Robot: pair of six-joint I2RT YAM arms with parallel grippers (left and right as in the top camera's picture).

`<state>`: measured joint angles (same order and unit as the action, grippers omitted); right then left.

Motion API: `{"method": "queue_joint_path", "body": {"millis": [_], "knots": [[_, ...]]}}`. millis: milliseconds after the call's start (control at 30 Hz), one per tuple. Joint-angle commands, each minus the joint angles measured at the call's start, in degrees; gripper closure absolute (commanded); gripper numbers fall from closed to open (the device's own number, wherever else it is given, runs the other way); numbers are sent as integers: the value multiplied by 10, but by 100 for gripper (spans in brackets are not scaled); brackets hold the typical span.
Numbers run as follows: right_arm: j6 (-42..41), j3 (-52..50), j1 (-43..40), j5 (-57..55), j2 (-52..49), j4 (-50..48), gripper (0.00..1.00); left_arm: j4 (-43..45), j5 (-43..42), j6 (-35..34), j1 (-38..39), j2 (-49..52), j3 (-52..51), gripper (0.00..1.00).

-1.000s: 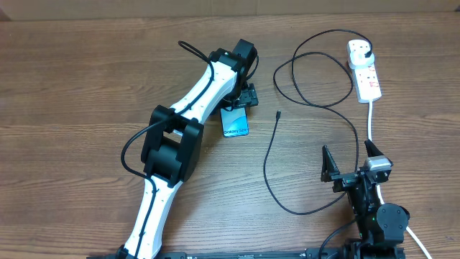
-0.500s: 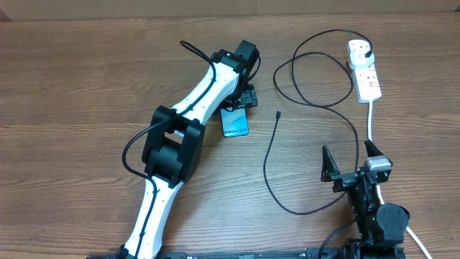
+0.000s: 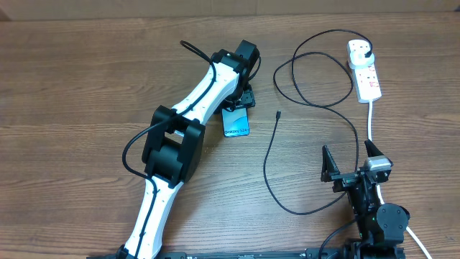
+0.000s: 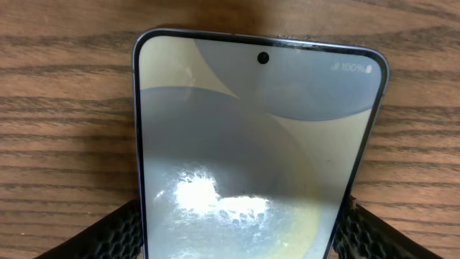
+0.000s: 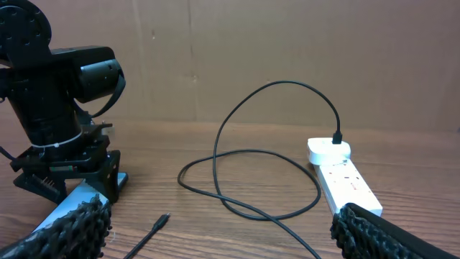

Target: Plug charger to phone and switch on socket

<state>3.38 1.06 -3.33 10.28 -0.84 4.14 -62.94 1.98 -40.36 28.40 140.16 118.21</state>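
Wooden table (image 3: 72, 86); phone (image 4: 251, 144) reads 100%, left wrist only

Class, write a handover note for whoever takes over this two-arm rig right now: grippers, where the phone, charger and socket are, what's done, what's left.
Left gripper: closing on the phone, pads against both long edges.
Right gripper: open, empty.
Charger: its plug sits in the socket; its connector tip lies loose on the table, right of the phone.
Done: plug seated.
Left: pick up the tip, plug it into the phone, switch on the socket. The switch position cannot be read.
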Motion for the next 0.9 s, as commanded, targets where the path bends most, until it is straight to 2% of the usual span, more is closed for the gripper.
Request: {"method": "queue_joint_path", "body": {"millis": [0, 233, 433, 600, 867], "knots": [[-1, -6, 3, 3, 7, -2, 0, -2, -19, -4, -2, 17, -19, 27], [-1, -6, 3, 3, 7, -2, 0, -16, -32, -4, -3, 15, -2, 28], [-1, -6, 3, 3, 7, -2, 0, -23, -91, -4, -13, 15, 19, 28], [-1, -6, 3, 3, 7, -2, 0, -48, -139, -4, -29, 15, 36, 33], [-1, -6, 3, 3, 7, -2, 0, -67, -145, -4, -43, 15, 46, 31]]}}
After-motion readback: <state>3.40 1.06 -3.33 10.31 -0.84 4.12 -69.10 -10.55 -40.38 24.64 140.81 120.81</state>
